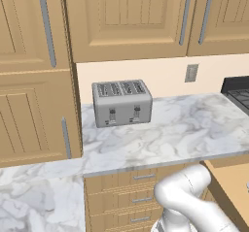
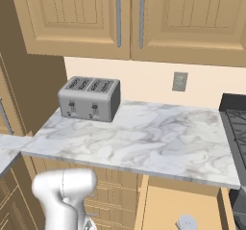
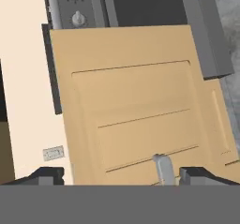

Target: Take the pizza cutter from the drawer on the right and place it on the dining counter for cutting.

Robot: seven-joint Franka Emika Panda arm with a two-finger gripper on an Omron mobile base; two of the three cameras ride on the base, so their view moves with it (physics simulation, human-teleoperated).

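Below the marble worktop [image 2: 144, 137] with its silver four-slot toaster [image 2: 90, 98], the light tan wooden drawer [image 2: 192, 205] stands pulled out, its plain wooden floor showing under the worktop's front edge. Inside it, toward the near end, lies a small round silver-grey disc [image 2: 186, 222]; I cannot tell whether that is the pizza cutter or some other utensil, as no handle is visible. To the right of the toaster, a grey wall outlet [image 2: 180, 81] sits on the cream backsplash, and further right the black stove top [image 2: 236, 123] begins. Oak wall cabinets [image 2: 129, 17] with silver bar handles hang above the toaster. The white robot arm [image 2: 65, 193] bends low in front of the narrow drawers below the toaster. Seen along the hand, the two-finger gripper [image 3: 121, 175] has its dark tips spread wide with nothing between them, facing a panelled oak front [image 3: 136, 110]; a short silver handle [image 3: 163, 168] stands just beside one tip.
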